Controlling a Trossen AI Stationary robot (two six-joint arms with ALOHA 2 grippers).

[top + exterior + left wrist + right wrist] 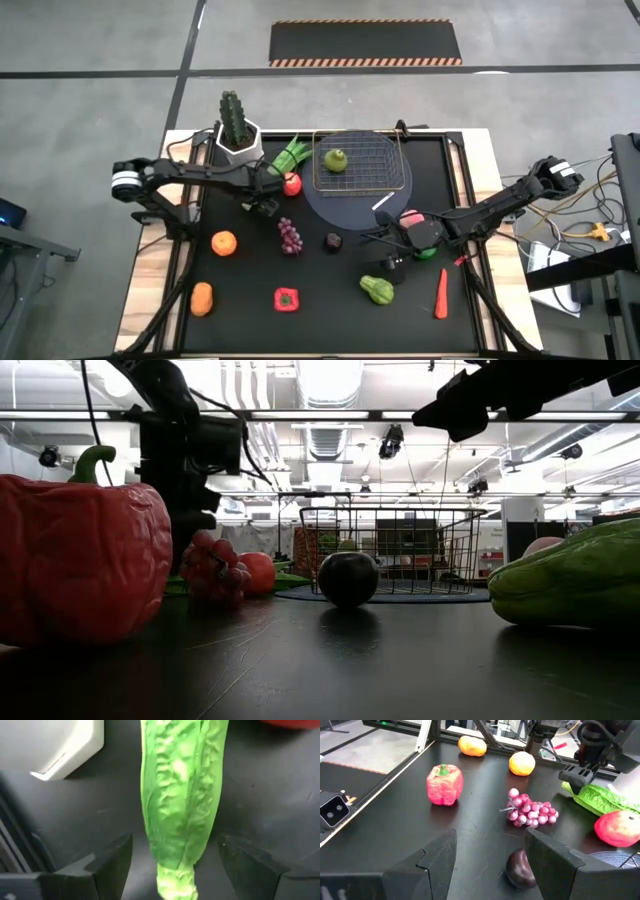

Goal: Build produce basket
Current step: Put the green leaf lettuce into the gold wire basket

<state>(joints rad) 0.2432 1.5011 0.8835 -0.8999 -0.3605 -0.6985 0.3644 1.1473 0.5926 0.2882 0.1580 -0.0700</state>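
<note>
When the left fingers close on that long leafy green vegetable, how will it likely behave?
The leafy green vegetable looks moulded and crinkled, so probably stiff and grippy rather than floppy. Long and flattish, it seems unlikely to roll. The left gripper straddles one end, so the far end may sag or swing.

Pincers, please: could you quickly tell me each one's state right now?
Left pincer: open, straddling the long leafy green.
Right pincer: open, holding nothing, above the dark plum.

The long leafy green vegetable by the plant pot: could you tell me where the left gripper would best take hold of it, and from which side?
Probably across its narrow stalk end, from straight above. The leafy green lies flat on the mat, long and slim, between the white pot and a red fruit. The left gripper is open, one finger on each side of that end, so its width fits the gap.
</note>
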